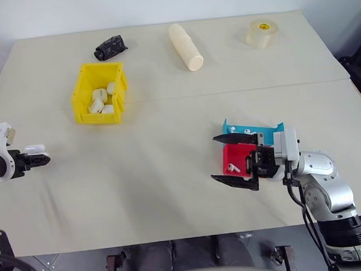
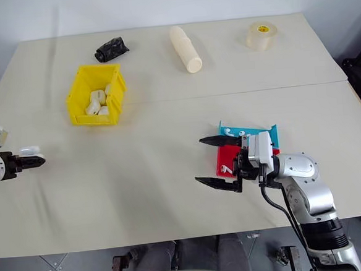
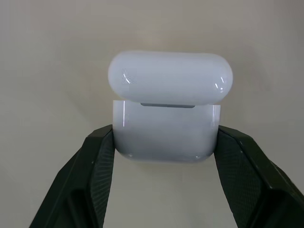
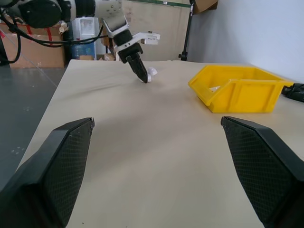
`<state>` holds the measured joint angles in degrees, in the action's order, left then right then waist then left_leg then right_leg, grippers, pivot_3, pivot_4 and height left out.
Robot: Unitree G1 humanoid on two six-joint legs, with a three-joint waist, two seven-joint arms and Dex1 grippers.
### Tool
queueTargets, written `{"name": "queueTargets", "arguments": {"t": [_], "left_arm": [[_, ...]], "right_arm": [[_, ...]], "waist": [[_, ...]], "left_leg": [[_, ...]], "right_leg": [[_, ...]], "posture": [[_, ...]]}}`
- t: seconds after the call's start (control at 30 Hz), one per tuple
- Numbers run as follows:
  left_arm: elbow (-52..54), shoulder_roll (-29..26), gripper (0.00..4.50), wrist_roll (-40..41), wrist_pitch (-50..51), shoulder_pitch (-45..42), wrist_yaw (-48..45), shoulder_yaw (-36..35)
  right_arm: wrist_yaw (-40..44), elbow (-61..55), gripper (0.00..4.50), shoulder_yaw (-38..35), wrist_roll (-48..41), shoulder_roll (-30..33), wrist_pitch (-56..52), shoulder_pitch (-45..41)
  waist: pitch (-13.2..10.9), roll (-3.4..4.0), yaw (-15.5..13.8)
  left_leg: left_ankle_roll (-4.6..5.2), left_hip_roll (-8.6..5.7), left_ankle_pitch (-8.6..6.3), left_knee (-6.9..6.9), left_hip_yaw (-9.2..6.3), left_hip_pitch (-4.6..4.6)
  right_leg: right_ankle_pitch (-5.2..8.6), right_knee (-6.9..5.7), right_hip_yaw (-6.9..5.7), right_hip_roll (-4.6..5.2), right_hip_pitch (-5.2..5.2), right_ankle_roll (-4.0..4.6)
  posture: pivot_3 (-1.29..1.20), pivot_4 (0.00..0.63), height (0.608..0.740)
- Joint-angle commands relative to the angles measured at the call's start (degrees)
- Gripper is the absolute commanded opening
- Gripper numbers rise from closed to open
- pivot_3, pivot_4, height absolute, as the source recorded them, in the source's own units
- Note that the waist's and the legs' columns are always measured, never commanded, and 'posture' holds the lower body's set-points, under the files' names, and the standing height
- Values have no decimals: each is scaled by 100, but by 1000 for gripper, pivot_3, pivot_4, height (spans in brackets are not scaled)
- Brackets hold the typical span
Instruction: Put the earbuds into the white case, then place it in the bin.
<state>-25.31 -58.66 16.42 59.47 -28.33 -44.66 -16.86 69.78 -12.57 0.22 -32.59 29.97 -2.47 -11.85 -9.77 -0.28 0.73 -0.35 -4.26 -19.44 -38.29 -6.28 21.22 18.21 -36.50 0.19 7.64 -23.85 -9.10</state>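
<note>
Right gripper [image 1: 235,162] sits nearest me, jaws spread wide and holding nothing, hovering just in front of the red tray [image 1: 238,159] and blue tray [image 1: 254,132]. One earbud [image 1: 233,167] lies in the red tray; others [image 1: 242,131] rest on the blue one.

Left gripper [image 3: 164,156] is far out at the table's left edge, clamped on the case [image 3: 166,114]. I see the fingers [image 3: 102,161] pinching only the lower body at its two sides; the lid stands open above them.

Bin [image 1: 100,93] lies well apart from both arms, already holding several white pieces.

Risks as I judge them:
- Glossy case, narrow side pinch: it could twist or slip out once the arm swings.
- Lid could flop shut in transit, blocking insertion.
- Earbuds are tiny; wide right jaws may nudge them or tip the light trays instead of gripping.
- Case and earbuds are far apart, so a long carry across the table is needed.
</note>
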Motion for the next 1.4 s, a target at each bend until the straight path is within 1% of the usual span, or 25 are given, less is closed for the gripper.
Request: {"name": "queueTargets", "arguments": {"t": [0.03,0.07,0.1,0.17,0.23,0.27,0.33,0.47,0.6,0.67,0.77,0.83,0.9,0.97,1.13,1.3,1.37,1.4], "left_arm": [[1454,192,2756,747,-906,915,-792,-1090],[1833,351,2756,964,-1121,1212,-977,-1356],[2292,648,2756,1259,-1400,1501,-1151,-1669],[2946,1134,2756,1695,-1761,1867,-1292,-2024],[3310,1458,2756,1921,-1962,1996,-1246,-2079],[3501,1611,2756,1979,-2129,2046,-1256,-1992],[3863,2005,2756,2022,-2708,2087,-1332,-1744],[4216,2751,2756,1756,-3748,2009,-1358,-857],[4161,3246,2756,1363,-4868,2110,-1633,-16],[4085,3619,2756,1232,-5263,2064,-1534,396],[3915,4096,2756,1102,-5771,1898,-1631,1017],[3807,4272,2756,1098,-6157,1849,-1934,1362],[3635,4376,2756,1224,-6268,1726,-2247,1653],[3490,4517,2756,1367,-6365,1624,-2336,1768],[3133,4837,2756,1755,-6632,1252,-2961,2034],[2919,4857,2756,1946,-6643,1092,-3324,2089],[2839,4834,2756,1969,-6621,1033,-3388,2082],[2790,4822,2756,1957,-6608,987,-3411,2082]], "right_arm": [[77,-22,4500,-77,-37,60,86,24],[87,-4,4500,-95,-40,78,83,23],[99,6,4500,-126,-43,110,77,38],[127,34,4500,-180,-51,177,66,62],[143,40,4500,-218,-64,236,58,91],[146,28,4500,-244,-64,275,53,121],[128,-19,4500,-327,-73,369,47,208],[-57,-203,4500,-676,-96,587,47,536],[-252,-476,4500,-1066,-128,756,23,964],[-354,-662,4500,-1363,-155,873,-14,1277],[-491,-996,4500,-1918,-225,1071,-100,1865],[-561,-1209,4500,-2293,-292,1175,-181,2241],[-607,-1380,4500,-2667,-335,1250,-262,2598],[-680,-1623,4500,-3009,-390,1281,-367,2990],[-817,-2152,4500,-3829,-443,1414,-898,3938],[-1197,-2643,4500,-4247,-267,1795,-1969,4569],[-1287,-2806,4500,-4250,-284,2031,-2404,4619],[-1349,-2889,4500,-4197,-247,2249,-2692,4593]], "waist": [[0,0,2],[0,0,6],[0,1,2],[-1,2,-23],[0,0,-48],[0,0,-63],[0,1,-91],[0,1,-143],[0,0,-175],[1,2,-179],[1,2,-216],[1,0,-230],[2,1,-235],[1,1,-231],[2,1,-222],[2,2,-216],[2,2,-220],[2,2,-226]], "left_leg": [[0,0,0,0,0,0],[0,2,0,1,2,0],[0,3,0,1,1,0],[0,5,-1,1,4,-1],[-1,10,-1,-1,5,-3],[-1,11,-1,-2,5,-4],[-1,8,-1,-6,4,-6],[2,0,-2,-9,5,-7],[3,3,-3,-9,12,-6],[3,6,-3,-4,21,-9],[4,6,-3,-8,29,-10],[7,3,-4,-15,32,-8],[10,4,-6,-17,33,-9],[12,3,-7,-18,35,-10],[15,3,-9,-19,40,-12],[17,3,-10,-20,44,-17],[17,4,-10,-19,44,-17],[18,4,-10,-20,44,-17]], "right_leg": [[0,1,0,3,1,1],[0,10,0,3,4,2],[-1,11,0,2,4,2],[-1,31,-2,3,12,2],[-1,55,-6,-1,19,2],[-1,57,-7,-2,20,2],[-1,56,-7,1,22,1],[-3,61,-6,7,30,-2],[-4,64,-6,2,29,-3],[-4,65,-4,-1,28,-4],[-5,67,-1,-2,29,-6],[-6,68,1,0,31,-8],[-7,70,1,-3,33,-10],[-7,71,1,-4,36,-10],[-8,71,3,-7,38,-11],[-8,71,8,-14,40,-12],[-8,71,9,-14,39,-12],[-8,71,9,-12,40,-12]], "posture": [[0,150,740],[0,150,740],[0,150,740],[0,150,740],[0,150,740],[0,150,740],[0,150,740],[0,150,740],[0,150,740],[0,150,740],[0,150,740],[0,150,740],[0,150,740],[0,150,740],[0,150,740],[0,150,740],[0,150,740],[0,150,740]]}}
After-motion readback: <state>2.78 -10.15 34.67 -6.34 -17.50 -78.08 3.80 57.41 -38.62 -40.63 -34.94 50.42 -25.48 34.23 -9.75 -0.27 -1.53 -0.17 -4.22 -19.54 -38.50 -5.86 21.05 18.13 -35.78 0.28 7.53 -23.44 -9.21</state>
